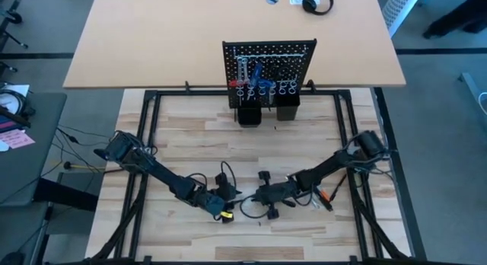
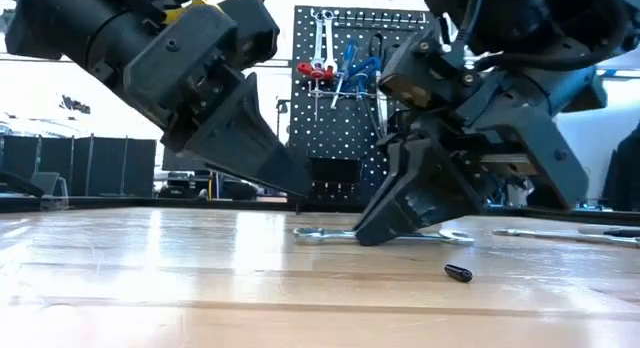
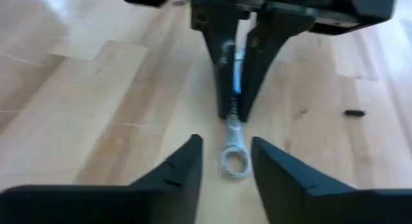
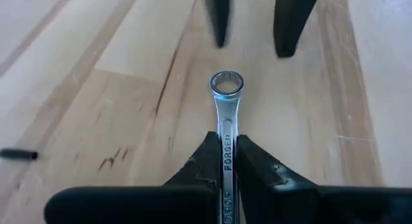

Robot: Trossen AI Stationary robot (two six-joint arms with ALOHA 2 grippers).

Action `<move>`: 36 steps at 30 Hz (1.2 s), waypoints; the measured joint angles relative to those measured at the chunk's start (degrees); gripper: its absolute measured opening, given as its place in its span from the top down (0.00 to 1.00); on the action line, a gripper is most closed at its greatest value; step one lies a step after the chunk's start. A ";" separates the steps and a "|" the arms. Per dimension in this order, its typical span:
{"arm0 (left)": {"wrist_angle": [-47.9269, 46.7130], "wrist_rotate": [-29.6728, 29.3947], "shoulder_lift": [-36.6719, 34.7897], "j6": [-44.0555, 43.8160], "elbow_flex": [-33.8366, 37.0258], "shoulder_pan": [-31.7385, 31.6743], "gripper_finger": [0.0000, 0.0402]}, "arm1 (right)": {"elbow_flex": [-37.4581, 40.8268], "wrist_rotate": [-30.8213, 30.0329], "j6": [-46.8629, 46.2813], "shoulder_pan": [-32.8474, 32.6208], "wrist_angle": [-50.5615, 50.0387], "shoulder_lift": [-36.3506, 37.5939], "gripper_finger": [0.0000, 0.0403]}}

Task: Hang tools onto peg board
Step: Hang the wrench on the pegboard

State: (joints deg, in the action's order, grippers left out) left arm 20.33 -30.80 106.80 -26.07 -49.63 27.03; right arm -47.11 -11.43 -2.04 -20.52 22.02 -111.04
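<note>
right gripper (image 4: pixel 226 161): fingers clamped on wrench (image 4: pixel 225 114) shank, low on table | wrench axis: in line with fingers, ring end pointing at left gripper (image 3: pixel 226 161) | left gripper: jaws parted, holding nothing, ring end just ahead of tips | peg board (image 1: pixel 268 67): well beyond both

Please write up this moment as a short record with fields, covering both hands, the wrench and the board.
right hand: shut on the silver wrench, shank between its fingers
wrench: lying flat on the wooden table, ring end pointing at the left hand
left hand: open, fingers just short of the wrench's ring end, not touching
peg board: upright at the table's far edge, several tools already hung
loose item: small black cylinder on the table
</note>
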 joint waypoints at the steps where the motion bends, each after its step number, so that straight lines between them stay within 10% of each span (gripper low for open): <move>1: 0.89 0.56 0.58 -0.40 -0.02 -0.02 0.65 | 0.00 -0.54 0.44 -0.30 -0.04 0.35 0.91; 17: 13.99 10.39 9.33 -2.93 -0.04 -4.04 0.50 | -0.07 -2.20 1.22 -1.11 0.49 0.92 0.91; 36: 11.03 16.76 9.38 -1.18 -0.18 -4.72 0.98 | -0.33 -4.00 0.34 -1.25 1.53 1.18 0.91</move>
State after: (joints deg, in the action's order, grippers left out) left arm 31.36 -14.04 116.18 -27.24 -49.81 22.31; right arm -47.44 -15.43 -1.70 -21.77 23.55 -109.86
